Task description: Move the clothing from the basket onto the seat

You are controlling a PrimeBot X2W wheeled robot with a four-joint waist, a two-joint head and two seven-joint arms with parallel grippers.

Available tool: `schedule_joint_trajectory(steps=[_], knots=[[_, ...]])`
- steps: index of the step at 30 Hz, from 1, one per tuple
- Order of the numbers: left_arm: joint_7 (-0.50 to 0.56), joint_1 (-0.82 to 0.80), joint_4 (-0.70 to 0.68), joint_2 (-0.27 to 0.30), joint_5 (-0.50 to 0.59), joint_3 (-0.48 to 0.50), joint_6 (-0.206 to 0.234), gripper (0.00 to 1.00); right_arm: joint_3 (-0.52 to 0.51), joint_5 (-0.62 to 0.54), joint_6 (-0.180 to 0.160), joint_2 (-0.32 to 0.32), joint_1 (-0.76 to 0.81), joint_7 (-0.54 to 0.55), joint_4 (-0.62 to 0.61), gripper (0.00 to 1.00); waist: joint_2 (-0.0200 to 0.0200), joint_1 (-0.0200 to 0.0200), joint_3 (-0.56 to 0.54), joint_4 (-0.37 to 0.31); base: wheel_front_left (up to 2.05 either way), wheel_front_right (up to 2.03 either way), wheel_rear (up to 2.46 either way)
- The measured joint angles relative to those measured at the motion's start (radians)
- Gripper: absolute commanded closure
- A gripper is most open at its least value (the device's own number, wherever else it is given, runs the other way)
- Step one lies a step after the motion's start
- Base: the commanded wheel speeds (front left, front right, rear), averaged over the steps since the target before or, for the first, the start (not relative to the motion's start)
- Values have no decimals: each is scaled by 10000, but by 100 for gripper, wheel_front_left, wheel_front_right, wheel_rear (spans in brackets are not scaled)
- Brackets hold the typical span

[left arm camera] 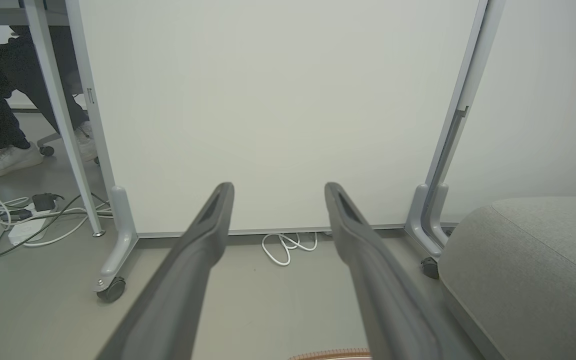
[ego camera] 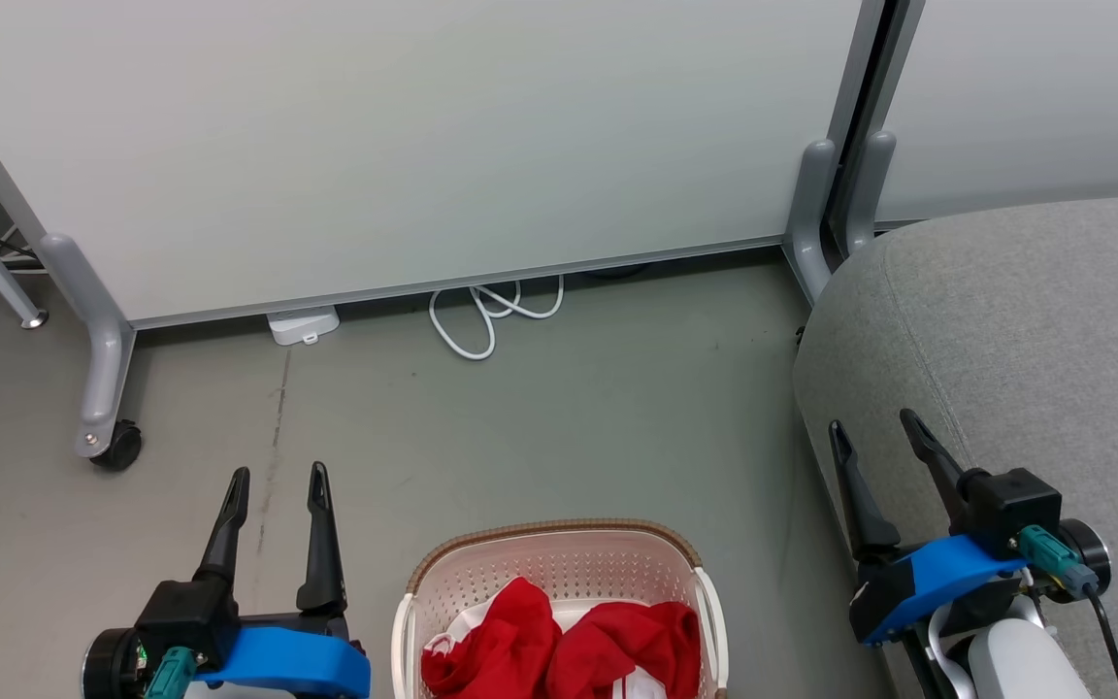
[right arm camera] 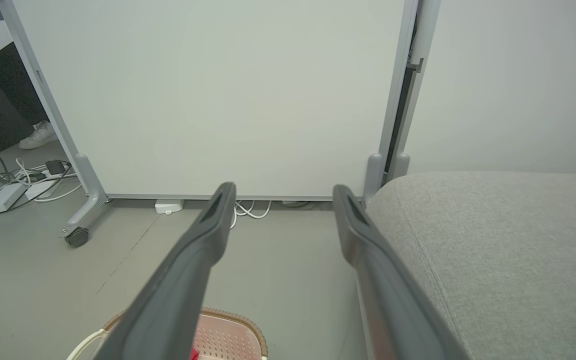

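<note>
Clothing: The clothing (ego camera: 559, 646), two red pieces with bits of white, is seen bunched up inside the basket (ego camera: 549, 527). One heap is laid on the left and one on the right, and they are pressed together in the middle.

Basket: It is set on the grey floor (ego camera: 569, 427), at the bottom middle of the head view, between the two hands. Its brown rim is turned toward the white panel (ego camera: 404, 136).

Left hand: The left hand (ego camera: 279, 471) is held low on the left of the basket. Its two dark fingers are spread apart and pointed at the panel, with nothing gripped. The clothing is found to its right and lower in the head view — near, but not touched. In the left wrist view a thin strip of the brown rim is caught at the bottom edge.

Right hand: The right hand (ego camera: 871, 421) is held on the right of the basket, just beside the rounded edge of the seat (ego camera: 1035, 320). Its fingers are spread apart too, with nothing gripped. The clothing is found to its left and lower — not touched. In the right wrist view the basket is seen under the left finger, with a tiny spot of red in it.

Seat: A big light-grey sofa with a seam is seen on the right. A strip of floor is left between it and the basket.

Behind: A looped white cable (ego camera: 481, 320) and a small white box (ego camera: 304, 325) are laid under the panel. A black wheel (ego camera: 117, 447) is fixed to the panel's leg. A person's white shoe (left arm camera: 3, 155) is seen in the left wrist view.
</note>
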Motion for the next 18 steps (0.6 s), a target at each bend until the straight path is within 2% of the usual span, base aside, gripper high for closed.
schedule_joint_trajectory(steps=[12,18], knots=[[-4,-27,278,-6,-272,-13,-58,0,217,151,0,-6,-319,4,-364,0,0,0,662,-257,0,0,0],[6,-805,1461,56,-213,-353,-324,0,326,157,0,-13,-999,0,-980,0,0,0,1718,-533,0,0,0]])
